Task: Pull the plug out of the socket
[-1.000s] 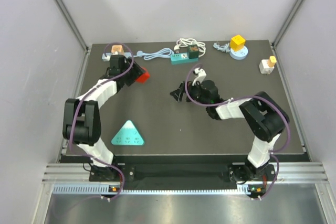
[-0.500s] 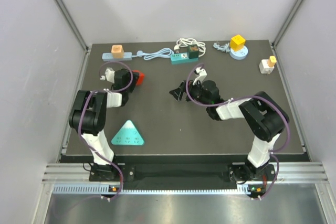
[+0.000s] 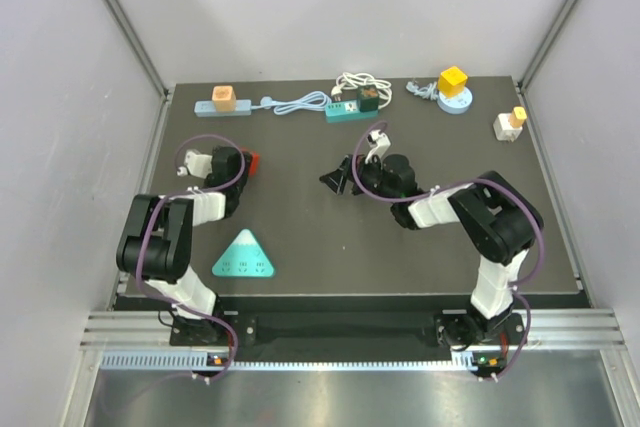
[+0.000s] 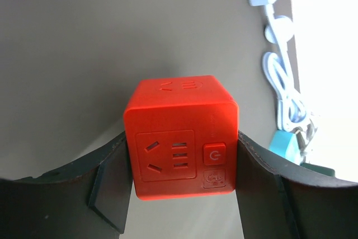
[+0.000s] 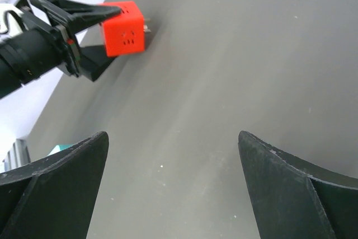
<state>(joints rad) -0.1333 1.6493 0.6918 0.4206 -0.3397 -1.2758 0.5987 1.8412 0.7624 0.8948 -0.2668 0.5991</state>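
A red cube plug (image 4: 182,138) with a socket face and a power button sits between the fingers of my left gripper (image 4: 182,163), which is shut on its two sides. In the top view the left gripper (image 3: 240,165) holds the cube (image 3: 252,160) at the left of the dark table. The right wrist view shows the cube (image 5: 124,28) lifted off the surface, with metal prongs on its right side. My right gripper (image 3: 335,176) is open and empty near the table's middle, pointing left at the cube; its jaws (image 5: 172,135) stand wide apart over bare table.
At the back stand a blue strip with an orange plug (image 3: 224,99), a green strip with a brown plug (image 3: 356,103) and white cable, and a round blue socket with a yellow cube (image 3: 453,87). A white socket with an orange plug (image 3: 511,124) is at the right. A teal triangular socket (image 3: 244,256) lies front left.
My left arm has drawn back toward the near left, carrying the red cube away from the back edge. The right arm has hardly moved.
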